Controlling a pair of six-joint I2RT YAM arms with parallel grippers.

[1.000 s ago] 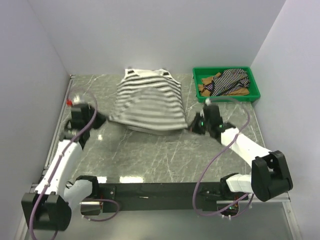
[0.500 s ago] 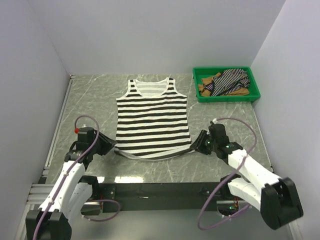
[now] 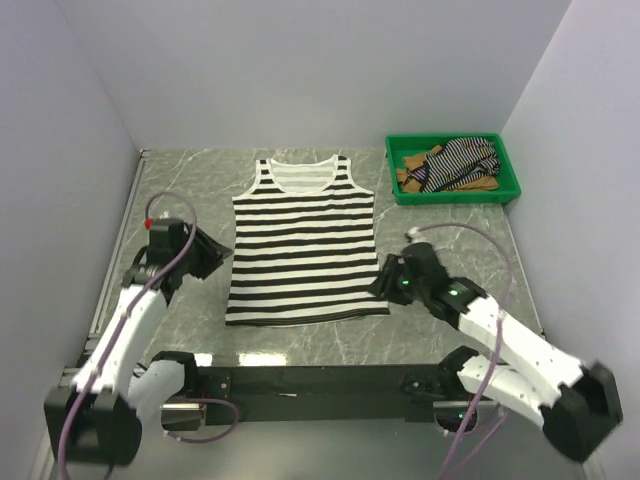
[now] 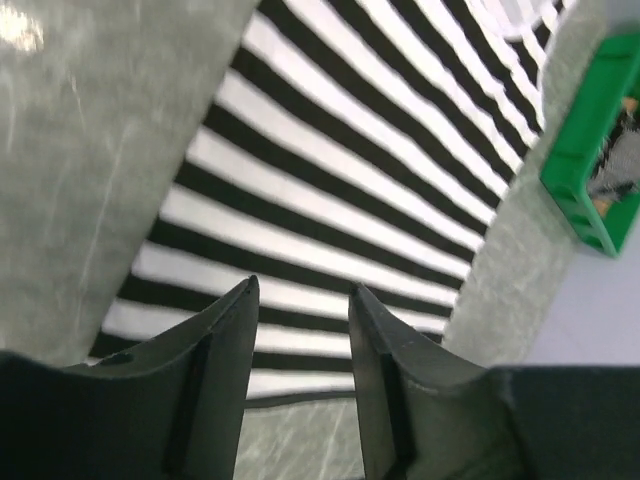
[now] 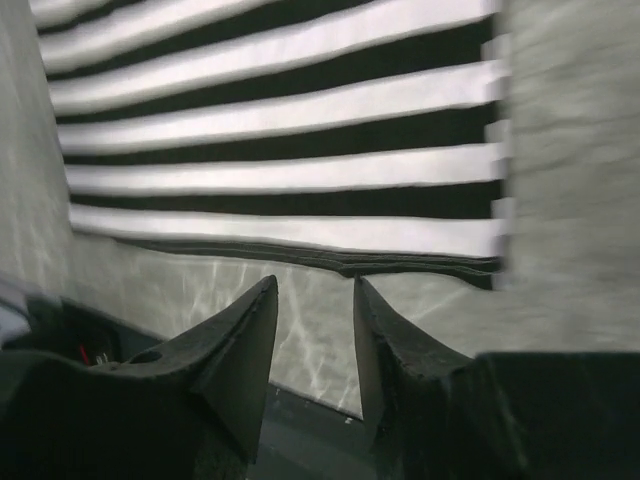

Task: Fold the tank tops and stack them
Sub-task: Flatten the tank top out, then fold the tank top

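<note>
The wide-striped tank top (image 3: 305,250) lies spread flat in the middle of the counter (image 3: 300,345), its broad black and white bands running left to right. The scooped neckline and two shoulder straps point to the far side, and the straight hem is its near edge. The cloth looks smooth, with no large creases, and widens slightly toward the hem. In my right wrist view the hem shows as a thin dark seam below the last white band.

My left end effector (image 3: 212,255) sits just beside the top's left edge, its fingers apart and gripping nothing. My left wrist view shows the stripes by the hem corner through the gap. My right end effector (image 3: 385,282) is at the hem's near right corner, also spread and empty, with bare marble and the hem showing between its fingers.

In the far right corner, well apart from all this, the green tray (image 3: 392,170) holds the thin-striped tank top (image 3: 462,158) bunched up, with the tan-brown tank top (image 3: 412,172) crumpled beside it.
</note>
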